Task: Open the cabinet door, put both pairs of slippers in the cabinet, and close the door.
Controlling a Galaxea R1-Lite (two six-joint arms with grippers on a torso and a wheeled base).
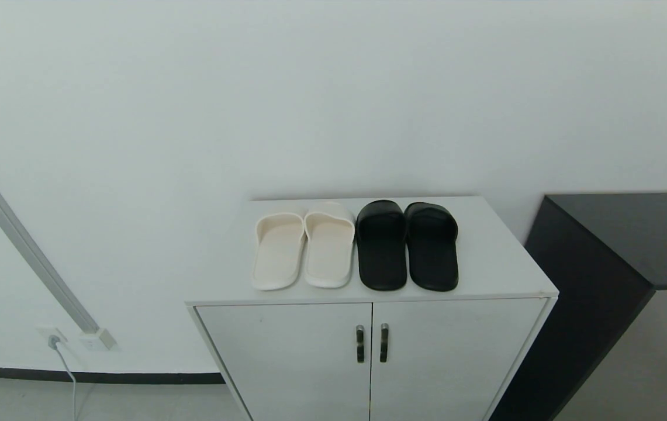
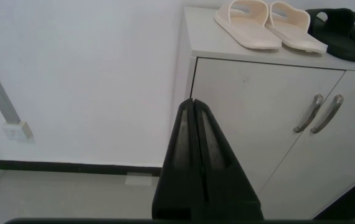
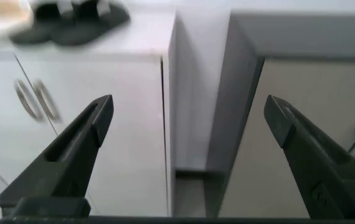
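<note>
left pincer (image 2: pixel 194 101): its two black fingers are lying pressed flat against each other with no gap showing. it is fully closed, gripping nothing and touching nothing. straight ahead of its tips, and apart from them, the left front corner of the white flat-panel two-door cabinet (image 2: pixel 258 118) is standing. both doors are sitting shut. the two slim metal bar handles (image 2: pixel 308 113) are hanging side by side at the middle seam, off to the right of this pincer and beyond its tips.

right pincer (image 3: pixel 189 102): its fingers are standing spread wide apart, fully open, with nothing between them and nothing in contact. ahead of the open gap, the cabinet's right front edge is running down beside a narrow slot that is separating the cabinet from a dark grey block-shaped unit (image 1: pixel 596 275). the handles are lying to the left of this pincer's left finger, farther off.

task items: the pair of cream moulded slide slippers (image 1: pixel 304 248) and the pair of black moulded slide slippers (image 1: pixel 407 245) are resting on the cabinet top. all four are lined up touching side by side, toes pointing to the white wall (image 1: pixel 333 88), cream pair on the left. they are lying beyond both pincers, well apart from each. the black pair is sitting nearer the right pincer and the cream pair nearer the left.
</note>
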